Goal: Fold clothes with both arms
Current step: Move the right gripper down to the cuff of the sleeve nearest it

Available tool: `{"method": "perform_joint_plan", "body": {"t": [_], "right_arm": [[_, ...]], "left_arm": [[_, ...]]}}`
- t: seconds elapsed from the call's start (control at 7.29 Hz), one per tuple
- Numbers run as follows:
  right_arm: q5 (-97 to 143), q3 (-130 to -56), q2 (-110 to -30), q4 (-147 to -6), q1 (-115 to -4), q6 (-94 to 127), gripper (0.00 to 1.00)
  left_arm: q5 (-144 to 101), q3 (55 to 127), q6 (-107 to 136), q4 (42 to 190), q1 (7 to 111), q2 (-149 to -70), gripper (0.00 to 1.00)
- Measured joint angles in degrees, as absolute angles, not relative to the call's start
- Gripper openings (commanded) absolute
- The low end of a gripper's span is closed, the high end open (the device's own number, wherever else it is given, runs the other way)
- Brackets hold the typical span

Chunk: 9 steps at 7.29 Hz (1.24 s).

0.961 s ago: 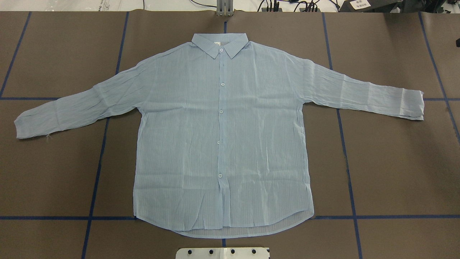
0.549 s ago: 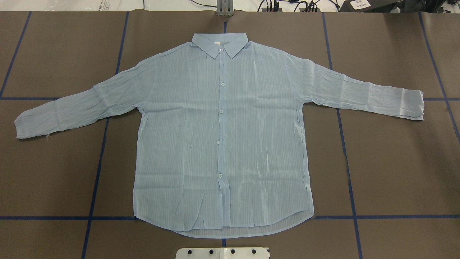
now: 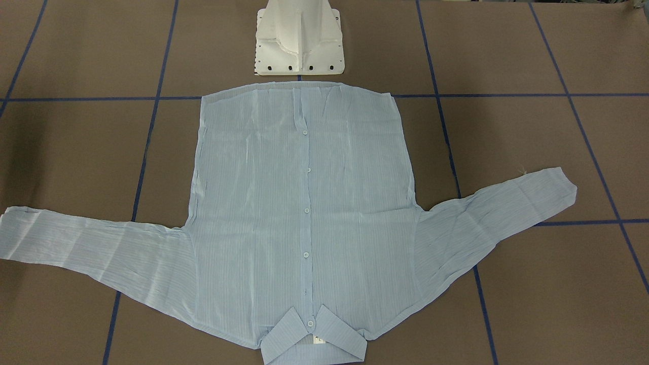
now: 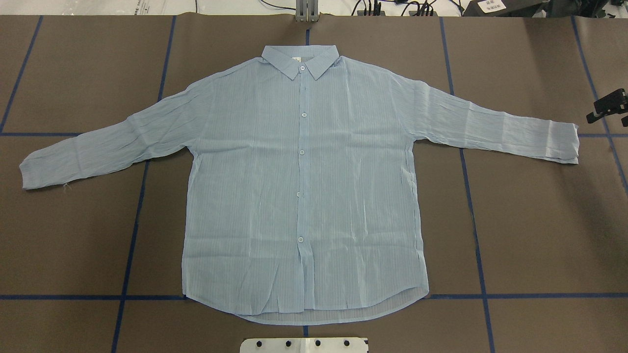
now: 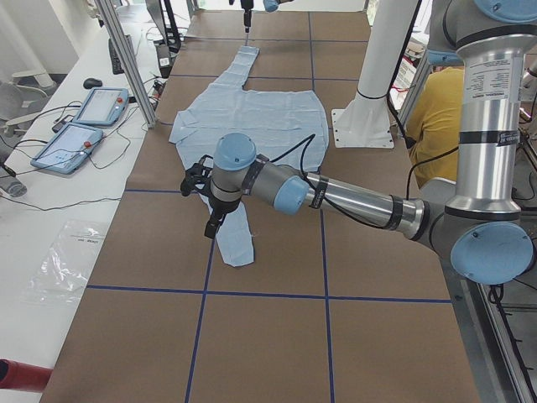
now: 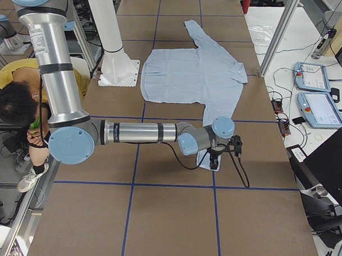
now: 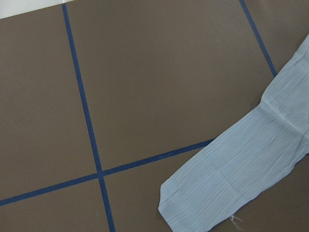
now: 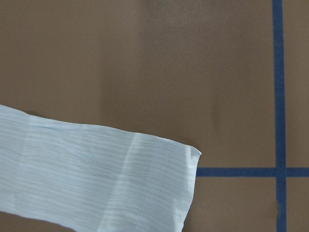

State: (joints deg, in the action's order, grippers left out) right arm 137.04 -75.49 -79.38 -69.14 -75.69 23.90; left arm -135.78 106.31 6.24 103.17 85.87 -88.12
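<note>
While the shirt [image 4: 304,186] lies flat, its collar points far, sleeves left-right | thin, wrinkly, striped fabric | left gripper [image 5: 210,220], right gripper [image 4: 604,110]: cannot tell if spread

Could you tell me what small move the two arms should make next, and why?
The thin light-blue striped button-up shirt lies flat, unfolded, sleeves spread; the right gripper hangs just beyond the right cuff, the left gripper near the left cuff. So probably lower each onto its cuff.

Brown table mat [image 4: 539,220], gridded with blue tape [image 4: 133,235]. At the left of the left-side view, a white bench [image 5: 92,185] carries two tablets [image 5: 102,105] and loose cables [image 5: 33,113].
</note>
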Motion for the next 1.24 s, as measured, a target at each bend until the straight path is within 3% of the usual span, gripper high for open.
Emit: {"method": "perform_joint_plan", "body": {"t": [0.41, 0.96, 1.24], "right_arm": [[133.24, -68.85, -75.49, -68.26, -72.23, 25.52, 0.83], [131.44, -64.46, -72.19, -68.13, -70.97, 29.00, 0.83], [131.46, -62.54, -71.76, -68.12, -70.93, 29.58, 0.77]], "left_arm": [[-135.85, 106.75, 6.27, 103.35, 85.84, -87.89, 1.00], [-135.88, 106.78, 6.22, 103.42, 85.82, -87.72, 1.00], [-135.88, 106.79, 6.09, 103.44, 85.79, -87.73, 1.00]]}}
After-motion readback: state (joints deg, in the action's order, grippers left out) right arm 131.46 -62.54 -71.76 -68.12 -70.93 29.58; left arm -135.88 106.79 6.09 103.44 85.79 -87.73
